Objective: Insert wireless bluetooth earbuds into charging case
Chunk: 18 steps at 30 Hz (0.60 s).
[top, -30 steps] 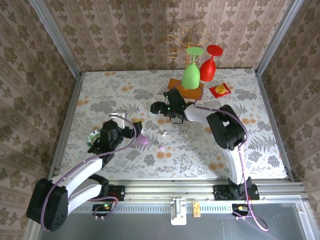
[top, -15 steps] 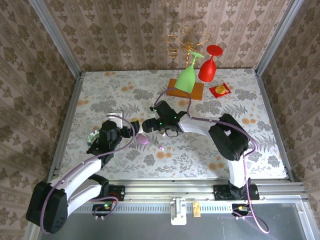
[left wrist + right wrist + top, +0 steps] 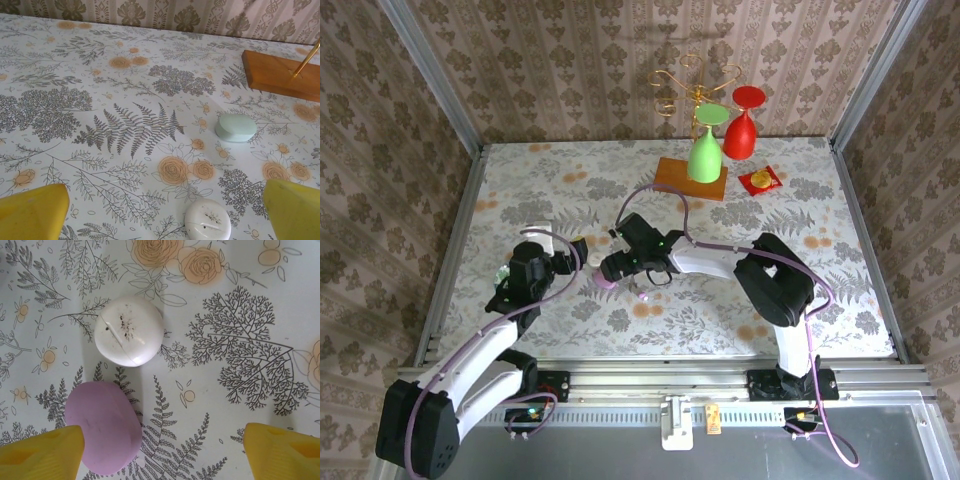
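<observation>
A white oval case (image 3: 129, 330) lies shut on the flowered table (image 3: 520, 180), with a purple oval case (image 3: 104, 432) just beside it. My right gripper (image 3: 160, 455) hangs open above them, and its left fingertip (image 3: 40, 452) is close to the purple case. My left gripper (image 3: 162, 220) is open too, low over the table, with the white case (image 3: 207, 226) just ahead between its fingers. A pale green oval case (image 3: 236, 127) lies farther off. In the top view the two grippers (image 3: 568, 262) (image 3: 607, 268) face each other over the purple case (image 3: 605, 281). One tiny purple earbud (image 3: 642, 296) lies loose nearby.
A wooden base (image 3: 691, 178) with a gold wire stand holds a green glass (image 3: 705, 150) and a red glass (image 3: 742, 128) at the back. A red packet (image 3: 760, 180) lies to its right. A small greenish thing (image 3: 503, 275) sits beside the left arm.
The right arm swung from the wooden base toward the near left, ending over the purple and white cases. The green glass tilted, then stood upright again. The left gripper shifted slightly left.
</observation>
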Motion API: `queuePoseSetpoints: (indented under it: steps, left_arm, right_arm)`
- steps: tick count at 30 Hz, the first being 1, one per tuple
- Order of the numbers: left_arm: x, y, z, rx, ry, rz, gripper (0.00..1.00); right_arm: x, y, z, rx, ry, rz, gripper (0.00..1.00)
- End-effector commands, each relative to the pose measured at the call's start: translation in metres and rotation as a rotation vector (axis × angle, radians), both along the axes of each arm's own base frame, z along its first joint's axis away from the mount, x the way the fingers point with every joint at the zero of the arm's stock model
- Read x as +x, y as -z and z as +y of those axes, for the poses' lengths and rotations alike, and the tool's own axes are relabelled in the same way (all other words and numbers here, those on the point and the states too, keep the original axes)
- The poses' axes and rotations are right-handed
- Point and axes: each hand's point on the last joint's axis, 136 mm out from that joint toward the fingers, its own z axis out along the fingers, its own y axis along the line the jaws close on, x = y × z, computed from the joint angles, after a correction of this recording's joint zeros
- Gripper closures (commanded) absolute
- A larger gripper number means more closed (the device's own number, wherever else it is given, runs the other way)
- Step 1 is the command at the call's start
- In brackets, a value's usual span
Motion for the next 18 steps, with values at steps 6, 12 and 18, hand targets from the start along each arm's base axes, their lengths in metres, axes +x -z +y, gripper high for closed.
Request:
queuePoseSetpoints:
  steps: [6, 12, 18]
  left_arm:
    - [0.006, -0.013, 0.032, -0.077, -0.148, 0.045, 0.00]
    - [0.007, -0.015, 0.042, -0.113, -0.176, 0.052, 0.00]
    - [0.003, -0.018, 0.044, -0.104, -0.173, 0.040, 0.00]
  right_arm:
    - [-0.017, -0.005, 0.018, -0.080, -0.155, -0.049, 0.17]
    - [-0.033, 0.009, 0.043, -0.180, -0.256, -0.073, 0.23]
    - [-0.018, 0.014, 0.049, -0.266, -0.220, -0.126, 0.33]
